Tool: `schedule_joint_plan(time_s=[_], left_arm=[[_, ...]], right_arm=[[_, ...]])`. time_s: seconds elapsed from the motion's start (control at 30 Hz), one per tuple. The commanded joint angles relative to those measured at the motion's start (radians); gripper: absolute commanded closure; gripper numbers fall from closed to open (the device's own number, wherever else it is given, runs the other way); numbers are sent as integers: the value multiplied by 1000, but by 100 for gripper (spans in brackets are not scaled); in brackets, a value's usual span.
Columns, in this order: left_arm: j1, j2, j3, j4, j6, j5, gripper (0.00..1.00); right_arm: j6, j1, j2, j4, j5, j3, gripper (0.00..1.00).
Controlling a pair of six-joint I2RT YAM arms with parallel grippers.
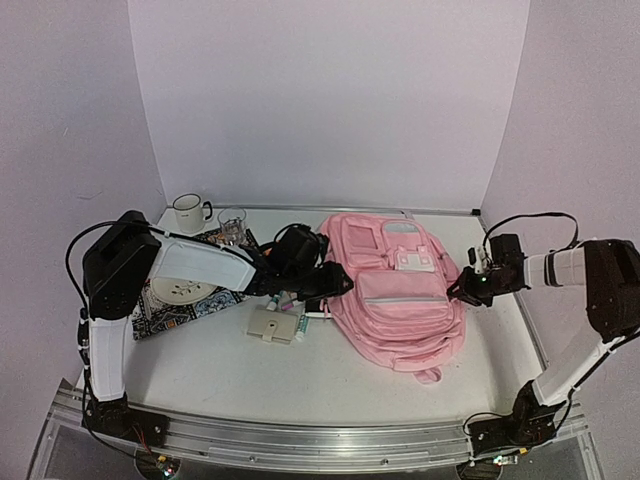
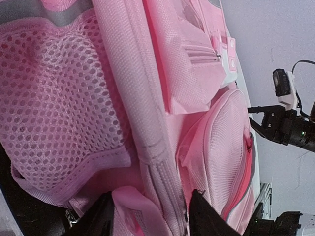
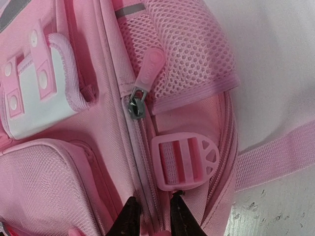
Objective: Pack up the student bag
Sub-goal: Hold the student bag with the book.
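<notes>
Top external view: we see the student bag [image 1: 395, 300] lying flat on the table [image 1: 200, 370], right of the middle, its pockets facing up. The left gripper [image 1: 338, 282] is at the bag's left edge and the right gripper [image 1: 462, 292] is at its right edge. To the left of the bag, close by, lies a beige wallet [image 1: 275, 325]. Farther left of the bag is a plate [image 1: 185, 290] on a patterned mat [image 1: 165, 312]. Behind those, also left of the bag, stand a mug [image 1: 187, 212] and a glass [image 1: 232, 225].

In the left wrist view, the left fingers [image 2: 101, 219] stand apart, with a pink tab [image 2: 133, 211] and a ridge of the bag's fabric between them. We cannot tell whether they press on it. A mesh pocket [image 2: 54, 108] of the bag fills the picture above them.

In the right wrist view, the right jaws stand a little apart, with the bag's zip seam [image 3: 142, 162] between their tips. Just beside them on the bag is a pink buckle [image 3: 184, 162]. Above the buckle hangs a zip pull [image 3: 147, 73]. A pink strap [image 3: 275, 155] runs from the bag out across the table.
</notes>
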Motion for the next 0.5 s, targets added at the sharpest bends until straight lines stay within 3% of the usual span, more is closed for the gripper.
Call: schedule_joint_plan(time_s=[0.0, 0.23, 0.47], left_arm=[[-3, 15, 20, 75, -35, 7, 57], [19, 30, 68, 76, 4, -32, 97], [35, 12, 60, 77, 35, -5, 100]], right_arm=[[25, 1, -78, -52, -57, -49, 81], [29, 2, -159, -72, -84, -101, 84], [-5, 51, -282, -118, 20, -92, 74]])
